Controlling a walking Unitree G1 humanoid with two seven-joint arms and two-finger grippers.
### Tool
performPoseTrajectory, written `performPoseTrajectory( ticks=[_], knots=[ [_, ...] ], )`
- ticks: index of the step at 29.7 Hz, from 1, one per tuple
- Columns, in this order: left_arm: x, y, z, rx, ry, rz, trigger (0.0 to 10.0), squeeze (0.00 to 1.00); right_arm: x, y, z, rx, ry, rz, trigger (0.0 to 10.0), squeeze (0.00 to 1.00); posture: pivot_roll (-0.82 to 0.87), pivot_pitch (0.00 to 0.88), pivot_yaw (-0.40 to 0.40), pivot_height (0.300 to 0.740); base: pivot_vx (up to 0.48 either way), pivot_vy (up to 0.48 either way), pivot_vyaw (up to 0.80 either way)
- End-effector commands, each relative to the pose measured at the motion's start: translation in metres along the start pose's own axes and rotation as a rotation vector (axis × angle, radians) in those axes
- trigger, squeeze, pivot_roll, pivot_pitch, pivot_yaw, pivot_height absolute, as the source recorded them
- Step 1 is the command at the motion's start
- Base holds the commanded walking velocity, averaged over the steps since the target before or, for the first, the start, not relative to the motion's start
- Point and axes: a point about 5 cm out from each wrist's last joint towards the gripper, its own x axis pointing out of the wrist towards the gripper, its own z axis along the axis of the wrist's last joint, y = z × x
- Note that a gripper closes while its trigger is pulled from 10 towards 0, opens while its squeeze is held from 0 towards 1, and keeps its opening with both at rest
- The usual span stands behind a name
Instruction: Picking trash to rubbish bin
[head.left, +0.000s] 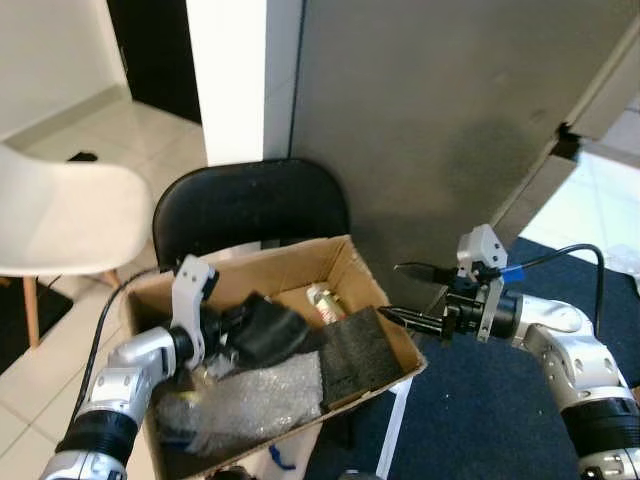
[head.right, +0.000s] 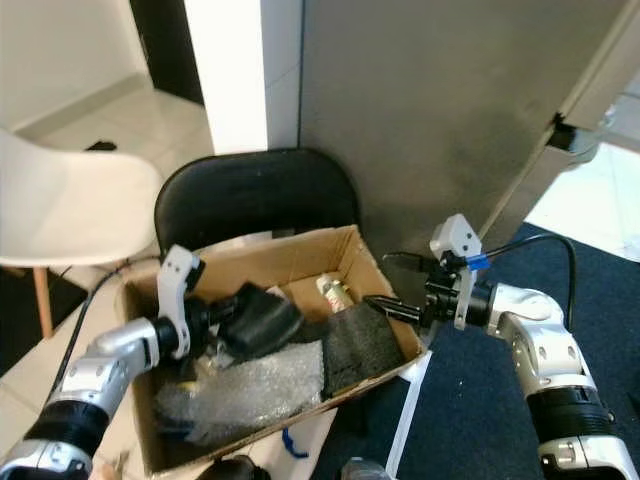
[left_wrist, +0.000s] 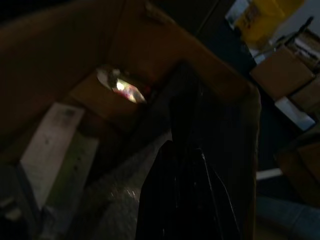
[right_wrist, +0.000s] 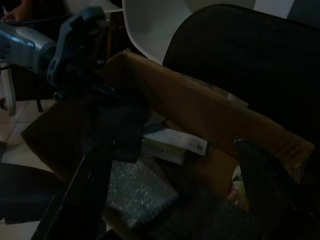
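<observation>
An open cardboard box (head.left: 300, 256) stands in front of me and holds trash: bubble wrap (head.left: 262, 394), a black foam pad (head.left: 356, 356), a small bottle (head.left: 321, 299) and a white carton (right_wrist: 172, 142). My left gripper (head.left: 236, 326) reaches over the box from the left, shut on a crumpled black piece of trash (head.left: 272, 335) held just above the contents. That black piece (left_wrist: 182, 200) shows dark between the fingers in the left wrist view. My right gripper (head.left: 400, 293) hovers at the box's right rim, open, nothing between its fingers (right_wrist: 86, 197).
A black chair back (head.left: 250, 198) stands right behind the box, and a white chair (head.left: 60, 220) is at the left. A grey panel (head.left: 450, 120) rises behind. Dark blue carpet (head.left: 480, 400) lies to the right, pale tiles to the left.
</observation>
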Motion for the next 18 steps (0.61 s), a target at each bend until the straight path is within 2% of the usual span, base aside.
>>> performPoseTrajectory(
  ticks=[1,4,7,8,9,18],
  knots=[
    [-0.001,0.004,-0.002,0.006,0.033,0.026,10.0,0.0,-0.004,0.0,0.0,-0.001,0.016,-0.001,10.0,0.0,-0.06,0.0,-0.05,0.74,0.0,0.0,0.0],
    [-0.005,0.019,0.009,-0.009,-0.015,0.16,10.0,0.0,-0.006,0.001,-0.002,0.006,0.025,0.005,10.0,0.0,-0.06,0.0,-0.049,0.74,0.0,0.0,0.0],
    [-0.007,0.025,0.013,-0.015,-0.036,0.201,10.0,0.0,-0.006,0.002,-0.002,0.012,0.029,0.014,10.0,0.0,-0.06,0.0,-0.049,0.74,0.0,0.0,0.0],
    [-0.01,0.03,0.016,-0.014,-0.051,0.235,10.0,0.27,-0.006,0.004,-0.003,0.018,0.041,0.036,10.0,0.0,-0.06,0.0,-0.049,0.74,0.0,0.0,0.0],
    [-0.014,0.037,0.021,-0.017,-0.079,0.276,10.0,1.0,-0.008,0.008,-0.005,0.028,0.061,0.071,10.0,0.0,-0.05,0.0,-0.05,0.74,0.0,0.0,0.0],
    [-0.015,0.039,0.023,-0.005,-0.094,0.3,10.0,1.0,-0.012,0.014,-0.007,0.042,0.082,0.116,10.0,0.0,-0.05,0.0,-0.05,0.74,0.0,0.0,0.0]
  ],
)
